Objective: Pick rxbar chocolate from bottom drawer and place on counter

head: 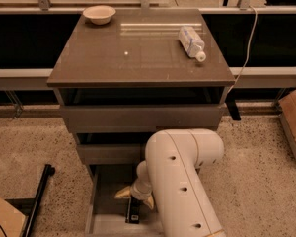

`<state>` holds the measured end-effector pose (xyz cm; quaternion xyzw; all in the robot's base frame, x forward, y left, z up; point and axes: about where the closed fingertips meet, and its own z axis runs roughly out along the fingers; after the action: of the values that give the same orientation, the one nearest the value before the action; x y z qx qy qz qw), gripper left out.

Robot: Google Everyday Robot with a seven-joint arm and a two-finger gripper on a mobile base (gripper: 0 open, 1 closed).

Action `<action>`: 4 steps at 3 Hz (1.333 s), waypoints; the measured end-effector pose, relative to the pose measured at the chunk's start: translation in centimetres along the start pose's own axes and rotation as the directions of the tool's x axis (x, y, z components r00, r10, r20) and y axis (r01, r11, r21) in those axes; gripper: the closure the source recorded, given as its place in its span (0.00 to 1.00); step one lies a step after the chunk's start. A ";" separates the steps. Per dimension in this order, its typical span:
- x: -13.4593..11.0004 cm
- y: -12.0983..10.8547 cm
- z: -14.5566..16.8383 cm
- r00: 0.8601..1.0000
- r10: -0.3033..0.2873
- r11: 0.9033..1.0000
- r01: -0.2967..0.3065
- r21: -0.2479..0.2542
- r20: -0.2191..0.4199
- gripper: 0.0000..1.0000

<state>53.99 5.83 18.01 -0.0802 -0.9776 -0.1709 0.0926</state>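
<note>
My arm comes in from the near right as a thick white link, bends at a rounded elbow in front of the middle drawer, and drops its wrist steeply into the bottom drawer. The pincer hangs low over the drawer floor, pointing down. Its two tan fingers are spread, one to the left and one to the right.

The rxbar chocolate lies flat on the floor of the bottom drawer, just below and between my spread fingers. I cannot tell whether they touch it. Its long axis runs near to far, and the end with the pale print points toward the near edge. The far end is hidden under my wrist (so I only see the near part of the dark wrapper).

Up on the bench, a pale bowl sits at the far left corner. A clear plastic bottle lies on its side toward the far right, with its white cap toward the near right. A cardboard box stands on the speckled floor to the right.
</note>
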 end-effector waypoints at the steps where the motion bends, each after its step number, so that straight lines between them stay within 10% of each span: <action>1: 0.0 0.3 1.1 1.000 -0.002 0.999 0.002 -0.035 0.000 0.00; 4: -0.9 0.5 4.5 0.999 0.016 1.000 -0.016 -0.020 0.049 0.00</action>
<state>54.27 7.72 13.85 -0.0930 -0.9772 -0.1776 0.0693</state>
